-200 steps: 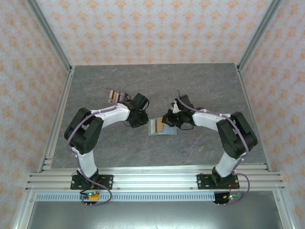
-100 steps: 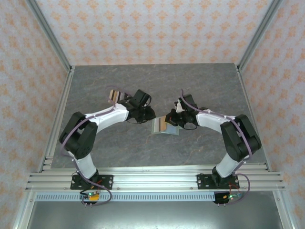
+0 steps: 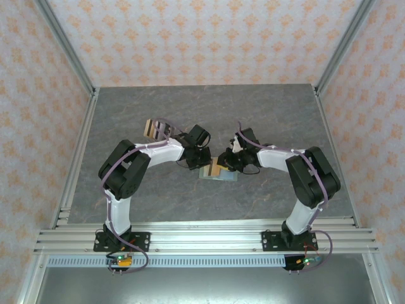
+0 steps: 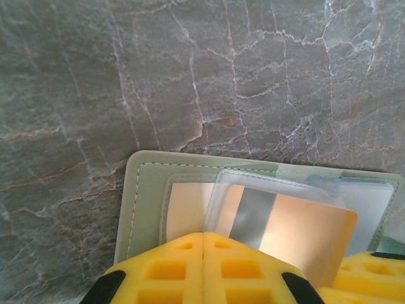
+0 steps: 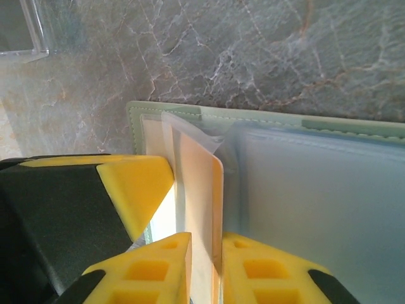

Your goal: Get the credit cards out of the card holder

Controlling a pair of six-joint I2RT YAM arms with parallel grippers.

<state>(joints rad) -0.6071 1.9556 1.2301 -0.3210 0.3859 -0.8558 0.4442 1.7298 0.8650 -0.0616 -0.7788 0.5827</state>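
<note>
Two sets of yellow jaws meet over a sage-green bifold card holder (image 4: 144,196) lying open. The right gripper (image 5: 202,250) is part open around a tan-orange credit card (image 5: 201,183) standing on edge out of a clear sleeve (image 4: 221,190), while the left gripper (image 4: 202,247), jaws pressed together with nothing visible between them, sits just beside that card over the holder's pocket. Beyond the left jaws, a small fan of loose cards (image 3: 154,129) lies on the grey veined stone-look tabletop (image 4: 253,76), enclosed by orange-patterned panels (image 3: 202,38) and aluminium rails (image 3: 202,237).
</note>
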